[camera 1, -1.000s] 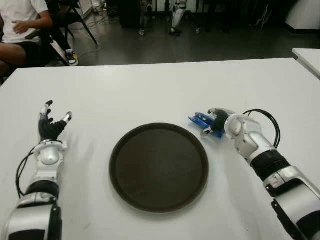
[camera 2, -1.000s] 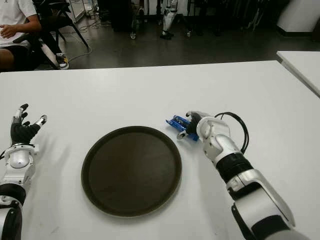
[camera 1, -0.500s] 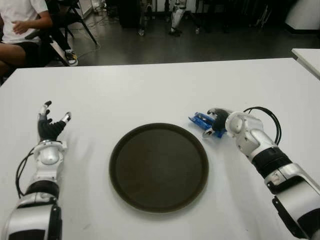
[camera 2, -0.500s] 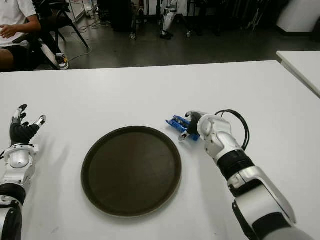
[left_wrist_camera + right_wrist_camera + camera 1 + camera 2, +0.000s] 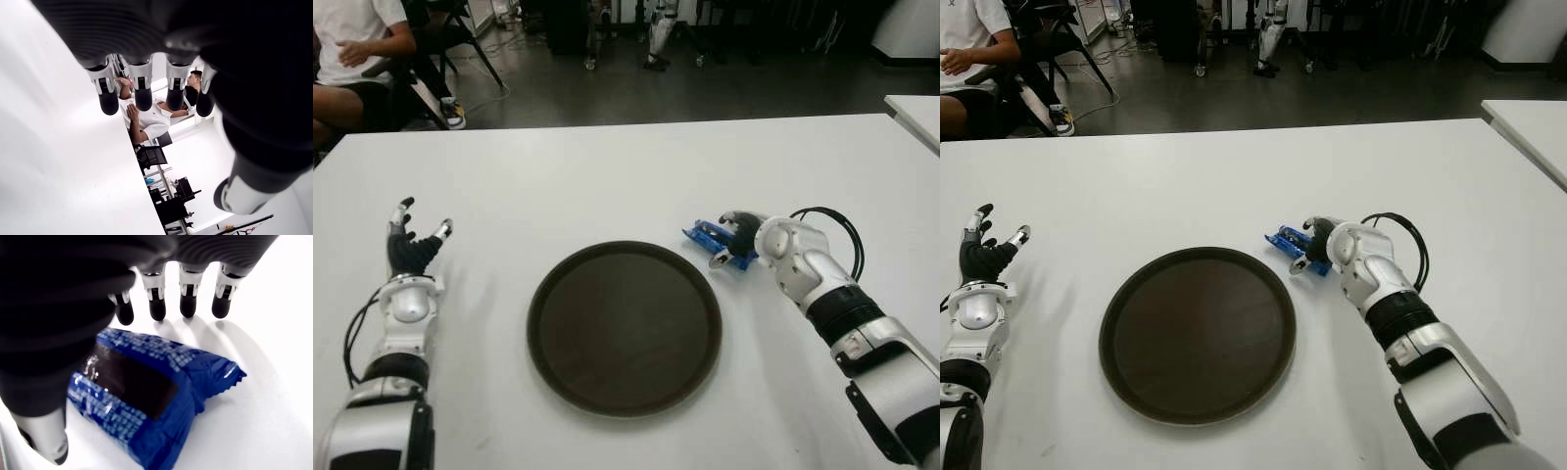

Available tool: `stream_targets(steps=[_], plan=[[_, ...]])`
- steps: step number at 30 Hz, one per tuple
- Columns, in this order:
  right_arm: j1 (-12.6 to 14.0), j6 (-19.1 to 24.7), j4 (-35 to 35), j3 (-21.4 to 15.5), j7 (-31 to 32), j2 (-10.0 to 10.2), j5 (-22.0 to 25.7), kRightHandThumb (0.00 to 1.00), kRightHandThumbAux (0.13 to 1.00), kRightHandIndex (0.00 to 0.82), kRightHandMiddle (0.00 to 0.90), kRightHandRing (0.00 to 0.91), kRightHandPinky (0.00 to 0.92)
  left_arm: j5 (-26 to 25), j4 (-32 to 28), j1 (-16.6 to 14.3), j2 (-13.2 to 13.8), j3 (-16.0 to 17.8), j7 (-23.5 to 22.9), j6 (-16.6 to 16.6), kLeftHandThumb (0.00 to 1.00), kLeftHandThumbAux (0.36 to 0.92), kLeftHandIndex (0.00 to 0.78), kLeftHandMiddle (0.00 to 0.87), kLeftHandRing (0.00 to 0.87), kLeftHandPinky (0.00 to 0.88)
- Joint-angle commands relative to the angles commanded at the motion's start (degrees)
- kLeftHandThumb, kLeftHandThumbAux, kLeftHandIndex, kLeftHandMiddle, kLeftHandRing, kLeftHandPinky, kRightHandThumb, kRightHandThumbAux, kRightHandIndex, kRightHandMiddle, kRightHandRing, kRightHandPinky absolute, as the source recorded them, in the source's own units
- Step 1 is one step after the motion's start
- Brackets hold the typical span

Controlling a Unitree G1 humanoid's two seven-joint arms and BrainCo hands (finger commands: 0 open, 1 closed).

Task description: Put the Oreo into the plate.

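While the left hand (image 5: 411, 250) idled open at centre-left, the right hand (image 5: 736, 240) cupped, fingers unclosed, over the blue Oreo packet (image 5: 146, 391) lying on the white table (image 5: 607, 176), right of the round dark plate (image 5: 625, 328).

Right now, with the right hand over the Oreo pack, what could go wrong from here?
1. The right hand has its fingers spread over the Oreo pack, not closed on it; curling them could push the flat pack along the table instead of gripping it.
2. The pack lies close beside the plate rim; a dragged pack might catch there.
3. The left hand, left of the plate, is too far to help.
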Motion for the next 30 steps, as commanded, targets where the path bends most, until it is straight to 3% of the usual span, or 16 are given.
stream_targets(steps=[30], plan=[[0.06,0.51,-0.09,0.83,-2.63,0.84,-1.67,0.000,0.715,0.037,0.078,0.033,0.000,0.36,-0.06,0.11,0.07,-0.44,0.45,1.12,0.000,0.743,0.000,0.000,0.000,0.000]])
